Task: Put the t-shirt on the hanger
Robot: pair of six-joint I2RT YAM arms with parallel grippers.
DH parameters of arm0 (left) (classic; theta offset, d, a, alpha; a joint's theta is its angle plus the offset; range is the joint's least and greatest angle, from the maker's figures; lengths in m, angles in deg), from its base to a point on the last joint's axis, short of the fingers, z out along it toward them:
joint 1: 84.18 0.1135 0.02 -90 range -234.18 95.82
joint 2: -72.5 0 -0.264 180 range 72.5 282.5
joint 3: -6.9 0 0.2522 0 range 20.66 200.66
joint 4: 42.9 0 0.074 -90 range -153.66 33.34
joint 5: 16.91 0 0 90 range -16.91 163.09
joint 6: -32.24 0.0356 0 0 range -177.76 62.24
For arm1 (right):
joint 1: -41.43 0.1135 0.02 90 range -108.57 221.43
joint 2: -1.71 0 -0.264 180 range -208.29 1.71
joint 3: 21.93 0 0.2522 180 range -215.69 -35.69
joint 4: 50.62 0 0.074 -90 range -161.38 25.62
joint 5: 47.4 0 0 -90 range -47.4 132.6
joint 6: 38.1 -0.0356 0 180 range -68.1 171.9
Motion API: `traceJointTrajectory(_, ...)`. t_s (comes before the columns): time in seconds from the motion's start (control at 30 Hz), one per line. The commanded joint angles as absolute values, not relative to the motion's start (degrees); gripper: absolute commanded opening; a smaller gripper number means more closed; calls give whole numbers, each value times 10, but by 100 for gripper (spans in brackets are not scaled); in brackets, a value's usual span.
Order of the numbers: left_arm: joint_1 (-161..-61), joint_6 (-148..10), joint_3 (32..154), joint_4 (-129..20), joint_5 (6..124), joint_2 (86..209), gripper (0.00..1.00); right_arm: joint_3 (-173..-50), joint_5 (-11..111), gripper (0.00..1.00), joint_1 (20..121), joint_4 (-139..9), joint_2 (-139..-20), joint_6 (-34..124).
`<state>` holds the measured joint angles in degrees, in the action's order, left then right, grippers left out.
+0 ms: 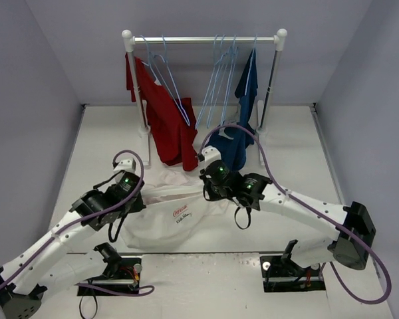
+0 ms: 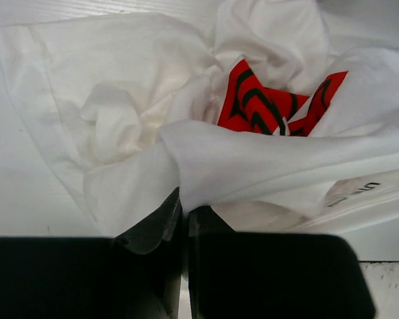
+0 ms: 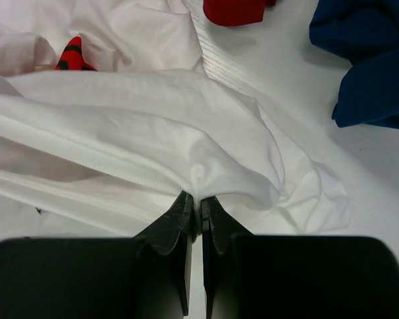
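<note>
**Both hands pinched on the white shirt**

Walls close the bench (image 1: 93, 133) on both sides and behind the rack (image 1: 206, 40), with room between the clothes and each side wall. The t-shirt (image 1: 179, 214) lies crumpled between my arms, just before the red shirt (image 1: 165, 123) and navy shirt (image 1: 243, 113). My left hand (image 2: 185, 211) is clenched on a fold of it, my right hand (image 3: 198, 203) likewise. Pale-blue hangers (image 1: 216, 83) hang on the rack

The t-shirt (image 1: 165, 222) is soft, matt, creased cloth. The tabletop (image 1: 106, 133) is smooth and matt; the rail (image 1: 199, 40) gleams like metal.
</note>
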<state>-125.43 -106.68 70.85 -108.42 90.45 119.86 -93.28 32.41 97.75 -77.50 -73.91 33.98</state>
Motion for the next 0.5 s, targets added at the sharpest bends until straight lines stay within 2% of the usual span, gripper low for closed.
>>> traceJointTrajectory(0.0,-1254,-1028,835,-1025,910,1238,0,-1041,236,0,1003,-756,-737,339)
traceJointTrajectory(0.03,-1254,-1025,842,-1031,910,1246,0,-1046,225,0,1004,-759,-736,348)
traceJointTrajectory(0.17,-1253,-915,1130,-1072,899,1296,0,-1235,206,0,1011,-762,-714,437)
traceJointTrajectory(0.27,-1254,-850,1256,-1067,851,1311,0,-1331,240,0,1023,-762,-703,479)
traceJointTrajectory(0.47,-1253,-808,1369,-1068,803,1311,0,-1412,273,0,1026,-762,-673,502)
